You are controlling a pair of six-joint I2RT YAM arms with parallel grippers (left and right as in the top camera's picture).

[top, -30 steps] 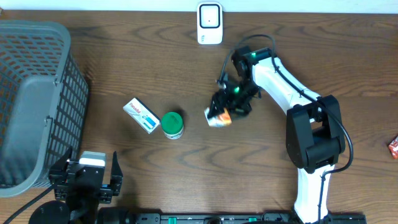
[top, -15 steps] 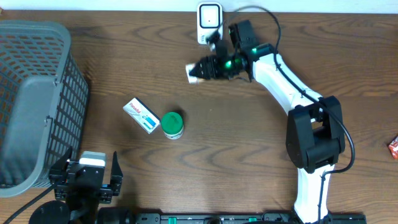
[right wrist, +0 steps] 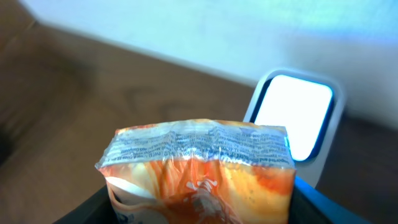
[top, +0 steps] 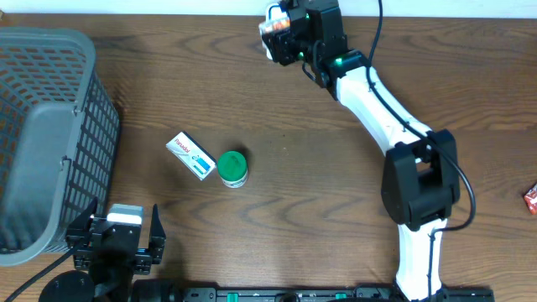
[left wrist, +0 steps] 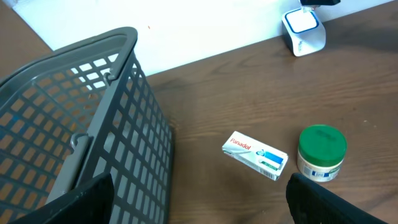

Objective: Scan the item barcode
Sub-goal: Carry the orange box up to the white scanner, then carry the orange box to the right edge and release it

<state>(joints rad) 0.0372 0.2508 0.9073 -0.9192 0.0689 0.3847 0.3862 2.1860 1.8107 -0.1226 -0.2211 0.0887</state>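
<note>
The right tool [top: 282,32] clenches an orange snack packet [right wrist: 199,163] low on its body. It holds the packet off the bench [top: 302,218], crimped top seam up, just in front of the white barcode scanner [right wrist: 292,117]. The film pouch looks light, soft and crinkly, probably slippery and easy to crush. A gentle pinch across its flat faces, clear of the printed code, seems safest. The left tool [top: 117,241] rests released, well apart.
</note>
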